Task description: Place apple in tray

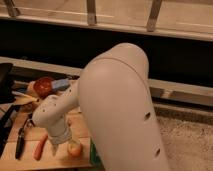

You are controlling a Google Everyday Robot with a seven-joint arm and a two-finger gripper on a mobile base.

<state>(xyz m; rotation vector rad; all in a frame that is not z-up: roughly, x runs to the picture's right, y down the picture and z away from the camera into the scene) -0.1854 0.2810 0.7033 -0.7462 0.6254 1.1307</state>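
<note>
On the far left of a pale wooden table top lies a slim black-handled utensil. Just right of it is a long orange-red carrot, set at a slant. Behind these, farther back, sits a round dark red bowl.

Next comes the robot's two-finger gripper. It hangs from a white wrist, low over the table, between the carrot and the fruit. Whether it is open or closed cannot be told from this view.

Just to the gripper's right, the small round yellow-orange apple with a reddish blush rests on the wood. It is not gripped, and whether anything touches it is unclear.

Right of the apple, only a thin dark green strip of the large shallow green plastic tray shows. The rest is hidden behind the bulky white robot arm, which fills the middle and right of the view.

The step in hand appears to be the reach for the apple, and the pick is not yet made. The next move likely calls for centring the gripper over the fruit, closing on it, then lifting it right to the tray.

The apple is near round, so it has no clear long axis. Where its stem points cannot be seen.
</note>
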